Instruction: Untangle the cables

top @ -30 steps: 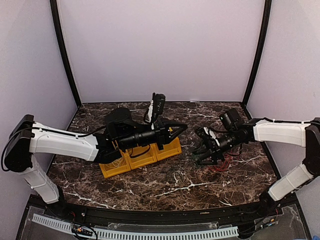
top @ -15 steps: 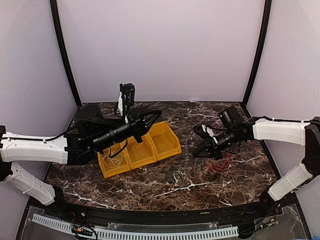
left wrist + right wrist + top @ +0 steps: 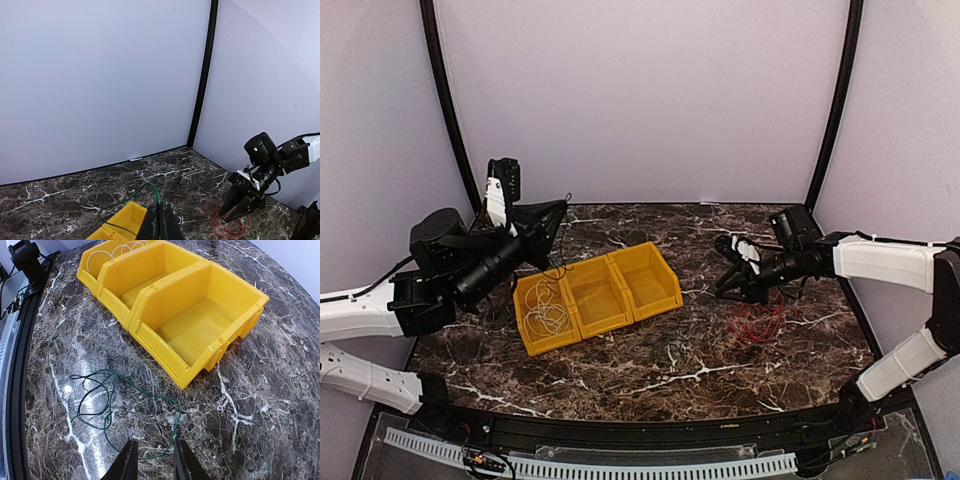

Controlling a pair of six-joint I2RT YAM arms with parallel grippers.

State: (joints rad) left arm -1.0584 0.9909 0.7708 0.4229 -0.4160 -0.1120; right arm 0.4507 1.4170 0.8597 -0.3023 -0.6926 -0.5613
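My left gripper (image 3: 558,208) (image 3: 161,206) is raised at the left, above the yellow bin, and shut on a thin dark green cable (image 3: 152,189) that arcs away and hangs down. The white cable (image 3: 548,312) lies coiled in the bin's left compartment. The red cable (image 3: 757,323) (image 3: 227,227) lies loose on the table at the right. Just above and left of it hovers my right gripper (image 3: 732,288) (image 3: 155,441), open. In the right wrist view a dark green cable (image 3: 100,390) lies on the marble, one loop running between the fingertips. Whether it is the same strand I cannot tell.
The yellow three-compartment bin (image 3: 665,300) (image 3: 165,347) stands mid-table; its middle and right compartments hold nothing. Pale walls with black corner posts (image 3: 455,130) close in the back and sides. The table's near edge (image 3: 20,365) runs along the left of the right wrist view.
My left arm has swung back left and upward off the bin, uncovering the white cable in the left compartment. My right gripper has drawn back from the red cable.
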